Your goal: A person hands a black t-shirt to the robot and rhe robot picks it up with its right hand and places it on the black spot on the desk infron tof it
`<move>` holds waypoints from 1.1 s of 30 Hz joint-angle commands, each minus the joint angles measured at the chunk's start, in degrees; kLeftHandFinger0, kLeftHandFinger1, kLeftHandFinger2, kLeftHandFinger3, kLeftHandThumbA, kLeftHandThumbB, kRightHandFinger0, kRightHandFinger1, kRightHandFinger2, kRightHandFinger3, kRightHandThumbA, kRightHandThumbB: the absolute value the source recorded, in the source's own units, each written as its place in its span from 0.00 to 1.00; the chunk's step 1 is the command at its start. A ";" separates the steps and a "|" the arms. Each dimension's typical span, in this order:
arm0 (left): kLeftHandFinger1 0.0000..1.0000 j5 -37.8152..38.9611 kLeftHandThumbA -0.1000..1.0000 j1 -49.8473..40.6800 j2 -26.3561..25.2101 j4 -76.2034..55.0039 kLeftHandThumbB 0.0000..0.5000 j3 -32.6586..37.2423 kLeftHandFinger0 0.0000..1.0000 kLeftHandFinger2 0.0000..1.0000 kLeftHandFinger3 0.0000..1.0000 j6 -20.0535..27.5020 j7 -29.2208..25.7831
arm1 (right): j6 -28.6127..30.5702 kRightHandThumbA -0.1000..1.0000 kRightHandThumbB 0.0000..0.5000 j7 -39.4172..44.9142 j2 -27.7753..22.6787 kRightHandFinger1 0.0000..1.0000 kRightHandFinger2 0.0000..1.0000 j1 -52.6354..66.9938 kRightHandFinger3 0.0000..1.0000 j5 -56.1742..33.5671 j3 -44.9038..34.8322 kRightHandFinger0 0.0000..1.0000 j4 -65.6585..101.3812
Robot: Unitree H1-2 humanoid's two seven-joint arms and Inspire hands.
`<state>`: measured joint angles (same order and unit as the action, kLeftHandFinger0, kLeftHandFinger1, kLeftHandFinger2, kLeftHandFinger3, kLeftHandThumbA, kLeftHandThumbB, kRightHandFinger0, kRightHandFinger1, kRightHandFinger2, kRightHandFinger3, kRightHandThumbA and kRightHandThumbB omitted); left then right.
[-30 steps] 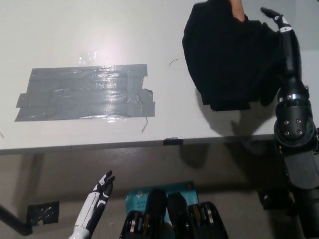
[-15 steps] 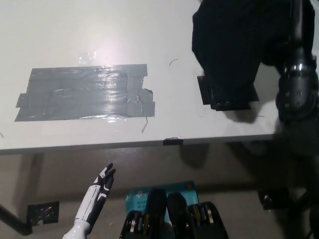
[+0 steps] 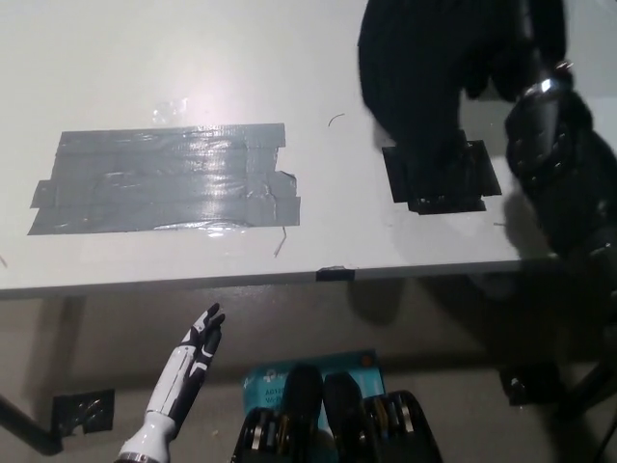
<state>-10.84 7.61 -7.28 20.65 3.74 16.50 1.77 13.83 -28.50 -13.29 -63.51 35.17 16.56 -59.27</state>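
White and bare apart from tape, the desk point(image 3: 193, 58) stretched out under the robot's downward gaze. A broad patch of grey tape point(image 3: 164, 183) lay toward its left side, and a small black spot point(image 3: 472, 183) of tape sat near the front edge on the right. The black t-shirt point(image 3: 424, 68) hung bunched at the upper right, its lower folds drooping over the back part of the black spot. The black right arm point(image 3: 559, 164) rose from the lower right into the cloth; the right hand itself was lost against the dark fabric, so I could not tell how its fingers were set. The white left hand point(image 3: 198, 352) rested low beneath the desk edge, fingers straight and loosely apart, holding nothing.

To my eye the placing was the step underway. Done well, it would call for lowering the bundle squarely over the spot, letting the cloth settle onto the desk before any release, and keeping the trailing folds from sliding off the near edge.
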 commanded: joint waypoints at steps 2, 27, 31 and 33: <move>1.00 -0.57 1.00 0.96 -0.85 -2.18 1.00 0.19 1.00 1.00 1.00 -0.01 -0.21 | -1.75 0.00 0.32 4.75 0.21 0.48 0.84 -0.79 0.81 8.09 10.40 0.04 -4.46; 1.00 0.84 1.00 4.01 -1.45 -0.96 1.00 0.53 0.81 1.00 1.00 0.91 1.76 | -37.55 0.55 1.00 90.79 -31.71 1.00 1.00 -7.51 1.00 -25.26 14.69 1.00 50.94; 1.00 1.29 1.00 4.18 -1.55 -0.88 1.00 0.32 0.80 1.00 1.00 0.88 1.95 | -39.35 0.58 1.00 92.21 -33.90 1.00 1.00 -11.36 1.00 -30.64 11.45 1.00 53.59; 1.00 1.20 1.00 4.42 -1.80 -1.00 1.00 0.25 0.78 1.00 1.00 0.51 2.01 | -40.57 0.57 1.00 93.31 -34.84 1.00 1.00 -13.48 1.00 -33.72 9.54 1.00 53.79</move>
<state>-10.74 7.66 -7.24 22.07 3.75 16.48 1.89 2.58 7.99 -23.03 -54.84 36.00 32.70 -43.93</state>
